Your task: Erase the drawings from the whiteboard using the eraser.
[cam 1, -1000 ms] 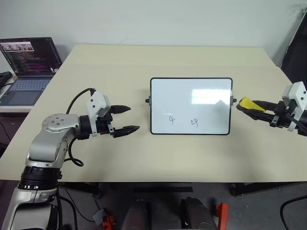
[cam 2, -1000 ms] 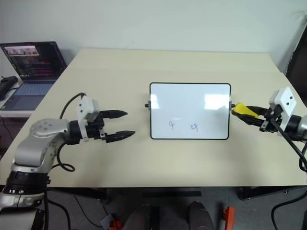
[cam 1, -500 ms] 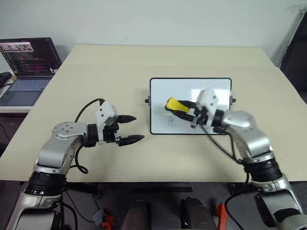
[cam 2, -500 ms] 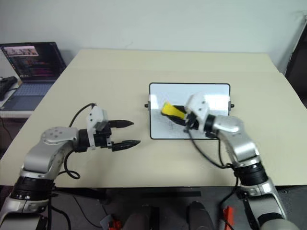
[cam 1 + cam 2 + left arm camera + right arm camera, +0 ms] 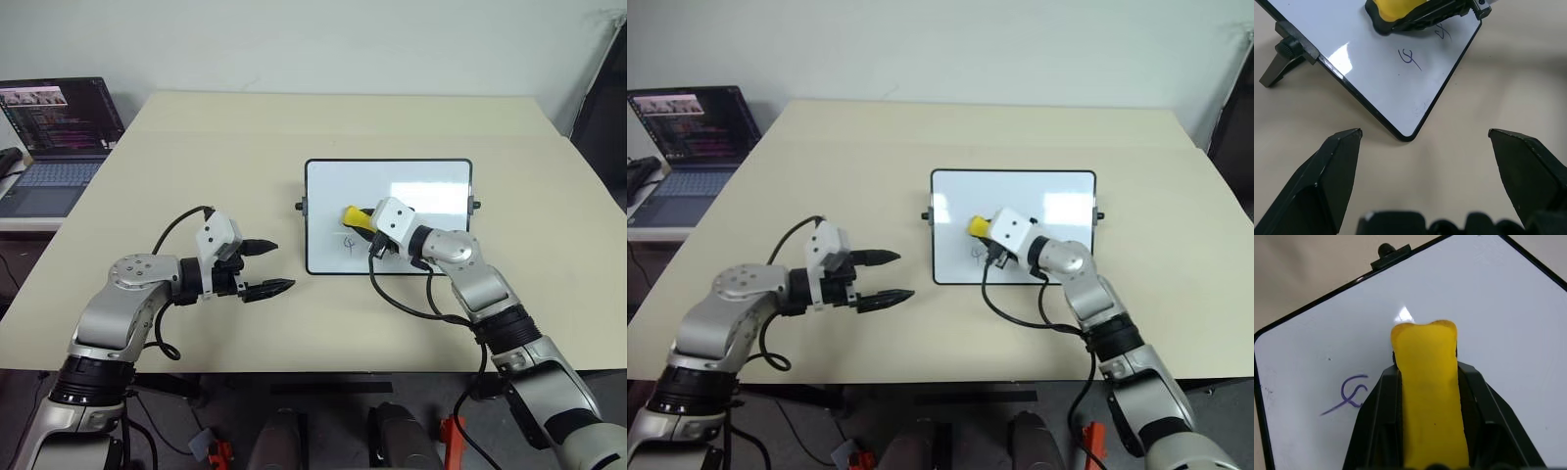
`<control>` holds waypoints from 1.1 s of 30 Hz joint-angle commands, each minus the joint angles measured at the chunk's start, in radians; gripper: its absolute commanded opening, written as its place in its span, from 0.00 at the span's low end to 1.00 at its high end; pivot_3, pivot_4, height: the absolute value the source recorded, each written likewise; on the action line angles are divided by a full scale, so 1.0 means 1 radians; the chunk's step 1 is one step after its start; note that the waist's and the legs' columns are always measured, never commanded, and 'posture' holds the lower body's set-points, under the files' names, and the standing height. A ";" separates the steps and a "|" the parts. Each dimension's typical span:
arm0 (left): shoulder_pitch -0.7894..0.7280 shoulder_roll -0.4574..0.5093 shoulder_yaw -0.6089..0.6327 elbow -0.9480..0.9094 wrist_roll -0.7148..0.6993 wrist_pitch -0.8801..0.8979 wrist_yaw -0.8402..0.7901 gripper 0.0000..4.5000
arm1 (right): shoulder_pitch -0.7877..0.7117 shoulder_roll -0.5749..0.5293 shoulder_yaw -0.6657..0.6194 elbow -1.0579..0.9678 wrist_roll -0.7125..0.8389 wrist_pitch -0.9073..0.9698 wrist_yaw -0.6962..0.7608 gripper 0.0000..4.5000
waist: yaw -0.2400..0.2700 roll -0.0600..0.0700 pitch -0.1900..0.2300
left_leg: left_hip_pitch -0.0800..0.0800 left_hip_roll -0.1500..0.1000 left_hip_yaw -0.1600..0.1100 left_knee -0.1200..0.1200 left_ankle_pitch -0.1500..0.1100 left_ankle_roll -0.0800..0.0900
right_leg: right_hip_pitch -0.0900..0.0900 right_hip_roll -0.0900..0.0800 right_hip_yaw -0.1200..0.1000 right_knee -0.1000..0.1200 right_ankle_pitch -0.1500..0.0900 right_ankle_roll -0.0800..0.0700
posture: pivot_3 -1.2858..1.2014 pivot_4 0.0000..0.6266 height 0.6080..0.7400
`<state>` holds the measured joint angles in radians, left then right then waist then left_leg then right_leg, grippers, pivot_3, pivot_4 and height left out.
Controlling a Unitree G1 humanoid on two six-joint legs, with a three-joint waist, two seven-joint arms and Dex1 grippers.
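laptop [image 5: 54, 137]: sat at far left, off the bench edge, screen lit.
bench [image 5: 196, 147]: tan top, carried the board at centre.
left tool [image 5: 263, 266]: hovered above the bench left of the board, the two black fingers spread apart, nothing between them, tips aimed toward the board's lower left corner.
whiteboard [image 5: 431, 181]: stood propped on small side feet at bench centre, upper half bare white.
drawings [image 5: 1410, 57]: one looped scribble clear in the lower left part of the board; a second mark [image 5: 1442, 32] sat just beside it, partly under the right arm's fingers. Possibly a third was hidden behind the arm, could not tell.
eraser [image 5: 1430, 391]: yellow block clamped between the right arm's fingers, front end over the board's left-middle, above and just beside the looped scribble; contact with the surface hard to confirm.
right tool [image 5: 364, 225]: closed tight on the eraser, reaching in over the board from the right.
risk 1: board only propped on feet, so a hard push could slide or tip it backward; left tool was not bracing it.
risk 2: eraser sat above the marks, so a sideways stroke could miss them.
risk 3: arm blocked the lower marks, so leftovers could go unnoticed.
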<state>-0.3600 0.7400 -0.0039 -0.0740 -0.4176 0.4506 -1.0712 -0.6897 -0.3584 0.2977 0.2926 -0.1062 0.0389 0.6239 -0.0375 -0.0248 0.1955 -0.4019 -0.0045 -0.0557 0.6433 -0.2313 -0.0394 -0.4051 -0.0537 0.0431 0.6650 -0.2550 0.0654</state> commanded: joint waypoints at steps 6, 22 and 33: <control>-0.006 0.008 0.027 -0.038 -0.012 -0.004 0.011 1.00 | 0.085 -0.007 0.092 -0.019 -0.017 0.027 0.151 0.24 | -0.004 -0.001 -0.001 | 0.002 0.000 0.000 0.000 0.000 0.000 | 0.001 0.000 0.000 0.001 0.000 0.000 | 0.52 0.24 1.00; -0.039 -0.007 0.006 -0.010 0.002 -0.014 0.010 1.00 | -0.013 -0.008 -0.009 0.117 -0.072 -0.005 -0.074 0.24 | -0.002 -0.004 -0.003 | 0.003 0.000 -0.001 0.001 0.003 0.002 | 0.003 0.000 0.000 0.000 0.005 -0.002 | 0.52 0.24 1.00; -0.043 -0.009 0.006 -0.005 0.003 -0.012 0.006 1.00 | 0.104 -0.033 0.077 -0.010 -0.046 0.035 0.133 0.24 | -0.003 -0.004 -0.003 | 0.006 0.000 -0.002 0.001 0.003 0.002 | 0.007 0.001 -0.001 -0.001 0.004 -0.002 | 0.52 0.24 1.00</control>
<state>-0.3852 0.7255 -0.0123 -0.0671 -0.4144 0.4498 -1.0606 -0.6157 -0.3759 0.3437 0.2820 -0.1458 0.0212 0.6992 -0.0407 -0.0285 0.1927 -0.3960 -0.0041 -0.0574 0.6445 -0.2280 -0.0378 -0.3973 -0.0530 0.0420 0.6637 -0.2506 0.0639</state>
